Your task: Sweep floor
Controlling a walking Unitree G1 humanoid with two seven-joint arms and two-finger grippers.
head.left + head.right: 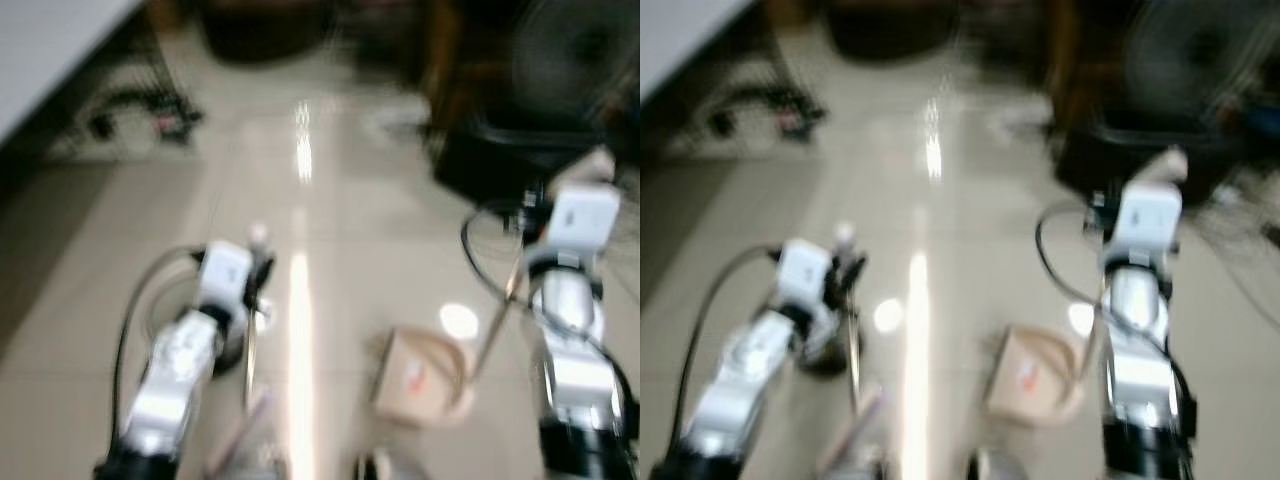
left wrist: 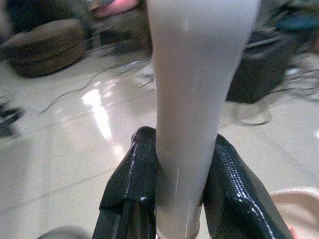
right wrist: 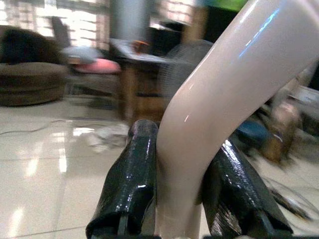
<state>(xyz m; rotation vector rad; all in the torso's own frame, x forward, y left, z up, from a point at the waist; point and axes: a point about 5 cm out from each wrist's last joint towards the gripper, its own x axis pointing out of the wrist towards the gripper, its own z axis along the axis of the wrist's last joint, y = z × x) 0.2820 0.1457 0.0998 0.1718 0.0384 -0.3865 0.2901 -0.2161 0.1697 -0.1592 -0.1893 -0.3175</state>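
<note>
Far left: pale table [image 1: 45, 30] edge, dark clutter and cables beneath it on the tiled floor [image 1: 330, 240].

Left tool [image 2: 172, 199] pinching a pale handle [image 2: 192, 74], fingers [image 2: 130, 174] pressed against either side of it. From the head views, presumably the broom: thin shaft [image 1: 250, 355] dropping from the tool toward the floor just inboard of the left arm, long axis near upright, slightly tilted; blur too heavy to be sure of the head.

Centre: bright glare streak down the tiles. Just right of it, beige dustpan [image 1: 425, 378] resting on the floor, mouth apparently turned toward the broom side, between the two arms and nearer the right one.

Right tool [image 3: 177, 199] clamped on a curved, glossy cream handle [image 3: 224, 89], a black finger on each side. Likely the dustpan's stick [image 1: 497, 320], slanting up from the pan to the right arm.

Beyond, right: dark box and a fan [image 1: 575, 45], both blurred.

Key relation: pan lying right of the broom's lower end, close by, so any sweeping stroke likely running left to right across the tiles toward the pan. No debris discernible.
</note>
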